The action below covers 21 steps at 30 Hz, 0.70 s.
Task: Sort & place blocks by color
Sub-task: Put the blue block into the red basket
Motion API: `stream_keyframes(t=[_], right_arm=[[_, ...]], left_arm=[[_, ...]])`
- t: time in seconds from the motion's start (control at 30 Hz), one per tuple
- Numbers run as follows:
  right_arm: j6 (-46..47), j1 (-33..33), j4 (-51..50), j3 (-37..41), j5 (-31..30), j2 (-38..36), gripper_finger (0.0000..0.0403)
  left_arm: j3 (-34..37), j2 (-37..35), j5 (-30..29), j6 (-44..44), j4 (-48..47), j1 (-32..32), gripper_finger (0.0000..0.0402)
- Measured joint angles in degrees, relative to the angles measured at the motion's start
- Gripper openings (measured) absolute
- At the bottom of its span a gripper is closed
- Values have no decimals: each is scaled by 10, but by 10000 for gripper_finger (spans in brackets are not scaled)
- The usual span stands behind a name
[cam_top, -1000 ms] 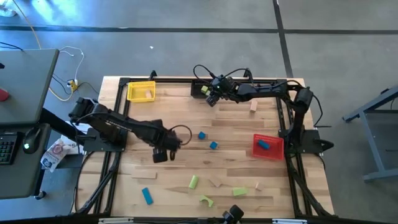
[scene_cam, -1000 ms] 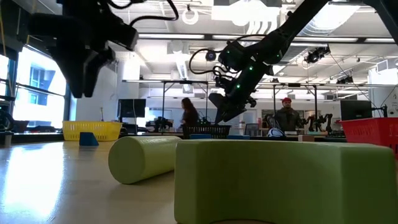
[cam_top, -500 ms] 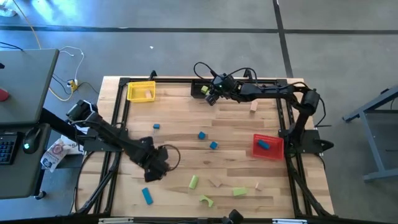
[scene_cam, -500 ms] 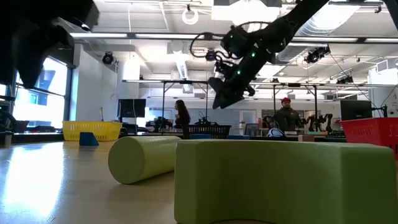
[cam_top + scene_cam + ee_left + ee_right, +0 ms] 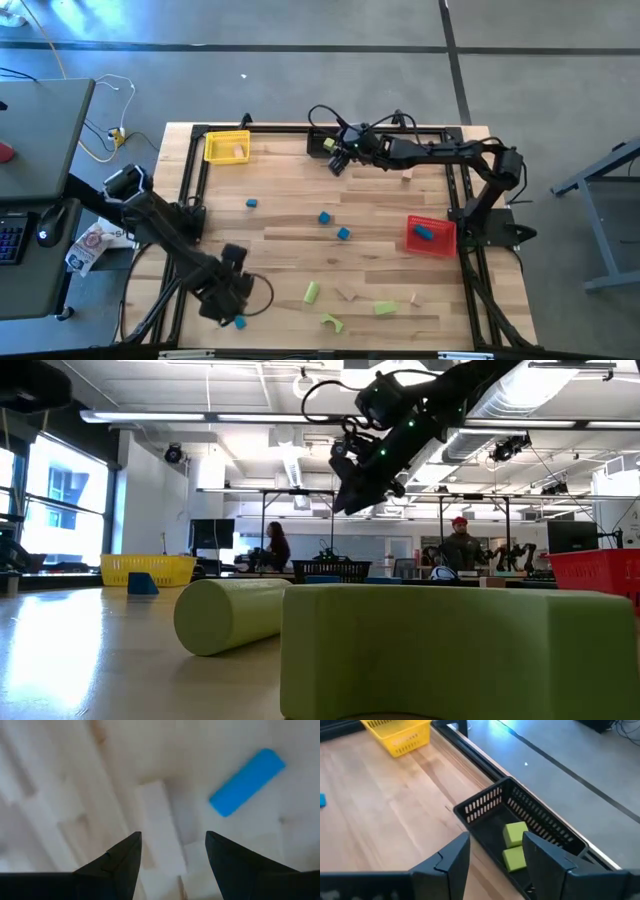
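Note:
Small blocks lie scattered on the table: blue ones [image 5: 325,217] [image 5: 343,233] [image 5: 250,203], a green cylinder [image 5: 311,292], a green block [image 5: 385,308], a green arch [image 5: 331,322] and tan pieces [image 5: 347,294] [image 5: 407,172]. My left gripper [image 5: 229,303] is open above the near left part of the table. A tan bar [image 5: 157,827] lies flat below its fingers, with a blue bar [image 5: 247,781] beside it. My right gripper [image 5: 339,161] hangs open at the black bin [image 5: 320,145], which holds two green blocks [image 5: 514,844].
A yellow bin [image 5: 227,146] with a tan block stands at the far left. A red bin [image 5: 430,236] with a blue block is at the right. The table frame's black rails [image 5: 190,190] run along the sides. People stand in the room behind the table [image 5: 462,545].
My left gripper has swept from the middle of the table toward the near left corner and now hangs over the tan bar beside the blue bar. My right gripper has risen a little at the black bin. No block has moved.

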<state>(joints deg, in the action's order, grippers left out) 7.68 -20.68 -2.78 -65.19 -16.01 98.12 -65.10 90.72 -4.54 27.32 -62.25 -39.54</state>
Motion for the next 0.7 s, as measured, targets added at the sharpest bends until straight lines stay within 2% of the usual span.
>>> stream_keyframes(t=[0.3, 0.7], right_arm=[[13, 26, -16, 0, 1, -36, 167], [15, 40, -18, 0, 1, -99, 167]], left_arm=[[0, 0, -4, -143, 106, -24, 207], [0, 8, -6, -154, 115, -28, 207]])
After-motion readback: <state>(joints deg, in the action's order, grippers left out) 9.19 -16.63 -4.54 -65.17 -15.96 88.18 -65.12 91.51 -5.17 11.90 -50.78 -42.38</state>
